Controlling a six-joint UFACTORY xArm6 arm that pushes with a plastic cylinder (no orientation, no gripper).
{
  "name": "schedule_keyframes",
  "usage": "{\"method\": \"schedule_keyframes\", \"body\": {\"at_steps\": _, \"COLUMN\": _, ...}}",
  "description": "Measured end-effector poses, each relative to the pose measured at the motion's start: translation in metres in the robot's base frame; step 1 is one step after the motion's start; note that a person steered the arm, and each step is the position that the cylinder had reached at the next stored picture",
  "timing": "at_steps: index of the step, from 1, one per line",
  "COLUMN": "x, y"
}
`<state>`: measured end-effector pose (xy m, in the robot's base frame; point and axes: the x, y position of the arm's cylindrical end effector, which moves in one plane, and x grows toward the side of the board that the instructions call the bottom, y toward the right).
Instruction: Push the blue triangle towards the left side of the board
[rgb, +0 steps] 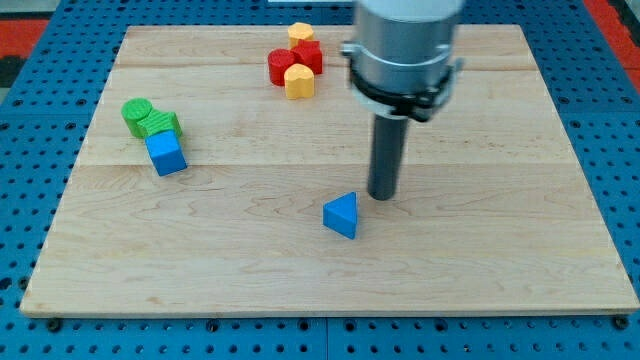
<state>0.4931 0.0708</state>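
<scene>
Just below the centre of the wooden board: one blue triangle, lying flat, apart from every other block. One corner points toward the view's top right, at the rod; its broad front face turns toward the view's bottom left. No clear long axis can be made out.

Just above and to the view's right of it: my tip, the lower end of a straight dark rod, standing upright on the board. It sits near the triangle's upper right corner; a narrow gap seems to separate them, though contact cannot be ruled out. The rod carries no jaws, so there is nothing spread or pressed together, and it holds nothing. Above it, a grey cylindrical mount with a dark collar.

At the view's left: a blue cube, touching a green block above it, with a green cylinder pressed against that one's left.

At the view's top, left of the mount: a tight cluster of a red cylinder, a red block, a yellow block in front and a second yellow block behind.

Around the board: a blue perforated table.
</scene>
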Motion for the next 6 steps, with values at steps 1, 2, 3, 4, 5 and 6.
{"method": "schedule_keyframes", "body": {"at_steps": 1, "x": 0.031, "y": -0.005}}
{"method": "schedule_keyframes", "body": {"at_steps": 2, "x": 0.032, "y": -0.029}}
{"method": "schedule_keyframes", "body": {"at_steps": 3, "x": 0.031, "y": -0.077}}
{"method": "schedule_keyframes", "body": {"at_steps": 4, "x": 0.028, "y": -0.102}}
{"method": "schedule_keyframes", "body": {"at_steps": 5, "x": 0.0, "y": -0.056}}
{"method": "schedule_keyframes", "body": {"at_steps": 6, "x": -0.034, "y": -0.08}}
